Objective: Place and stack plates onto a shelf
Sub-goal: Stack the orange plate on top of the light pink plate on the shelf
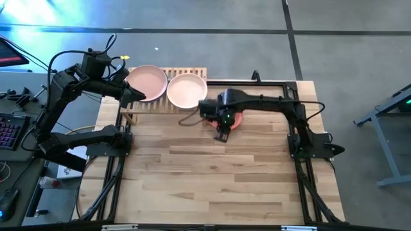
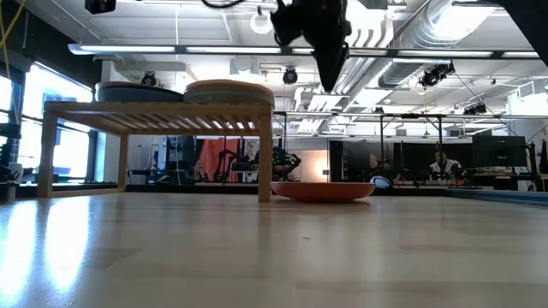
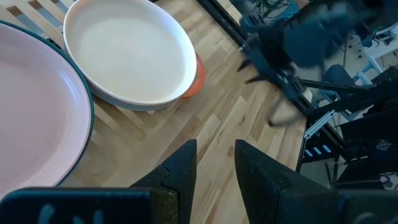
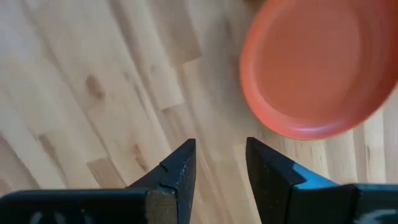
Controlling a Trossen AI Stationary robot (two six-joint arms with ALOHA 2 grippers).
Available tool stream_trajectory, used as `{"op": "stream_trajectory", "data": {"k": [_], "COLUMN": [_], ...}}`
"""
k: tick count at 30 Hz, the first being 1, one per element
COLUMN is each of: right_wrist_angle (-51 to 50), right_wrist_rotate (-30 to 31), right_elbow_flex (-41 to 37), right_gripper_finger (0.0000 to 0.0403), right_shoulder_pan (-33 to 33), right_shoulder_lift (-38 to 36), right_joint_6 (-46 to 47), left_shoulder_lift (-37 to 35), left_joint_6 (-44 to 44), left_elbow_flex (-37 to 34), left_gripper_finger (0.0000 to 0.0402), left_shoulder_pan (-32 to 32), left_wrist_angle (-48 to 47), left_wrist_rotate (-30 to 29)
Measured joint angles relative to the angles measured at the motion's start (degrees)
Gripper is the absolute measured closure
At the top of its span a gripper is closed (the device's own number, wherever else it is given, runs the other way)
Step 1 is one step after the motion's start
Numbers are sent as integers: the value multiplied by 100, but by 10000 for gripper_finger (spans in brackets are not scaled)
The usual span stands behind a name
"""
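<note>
One terracotta plate [image 1: 235,120] is observed on the counter [image 1: 212,179] at centre frame in the high view, just right of the shelf [image 1: 168,97] and mostly covered there by the right arm. It is judged stiff, fairly light, matte rather than slippery, and breakable if dropped; the low rim is judged the only practical hold, one finger above and one beneath the edge, since the base sits flat on the wood. The right gripper [image 4: 219,163] is recorded above the counter beside this plate [image 4: 313,67], its fingers parted by a moderate gap and holding nothing. The left gripper [image 3: 215,163] is at upper left of the high view by the shelf's near left end, fingers slightly apart, nothing between them. Two stacks stand on the shelf, topped by a pink plate [image 1: 147,82] and a pale peach plate [image 1: 187,90]. The low view alone shows that both stacks are only one or two plates deep [image 2: 228,91] and that the terracotta plate [image 2: 323,190] rests flat on the counter just right of the shelf leg, with the right gripper well above it. The left wrist view alone shows a teal rim under the pink plate [image 3: 34,112] and the terracotta edge [image 3: 194,78] peeping from behind the peach plate [image 3: 127,53]. The right wrist view alone shows part of the plate's rim clear of obstruction.
</note>
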Motion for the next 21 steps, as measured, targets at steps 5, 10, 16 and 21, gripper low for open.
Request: {"op": "stream_trajectory", "data": {"k": [5, 10, 16, 21], "right_wrist_angle": [0, 0, 0, 0], "right_wrist_rotate": [194, 336, 557, 588], "right_elbow_flex": [0, 0, 0, 0], "right_gripper_finger": [284, 284, 284, 284], "right_shoulder_pan": [416, 593, 603, 597], "right_shoulder_lift": [0, 0, 0, 0], "right_joint_6": [-131, -435, -747, -952], "left_shoulder_lift": [0, 0, 0, 0], "left_joint_6": [97, 151, 164, 199], "left_elbow_flex": [0, 0, 0, 0], "left_gripper_finger": [304, 304, 304, 304], "left_shoulder_pan": [0, 0, 0, 0], "left_wrist_angle": [1, 2, 2, 4], "left_wrist_rotate": [0, 0, -3, -35]}}
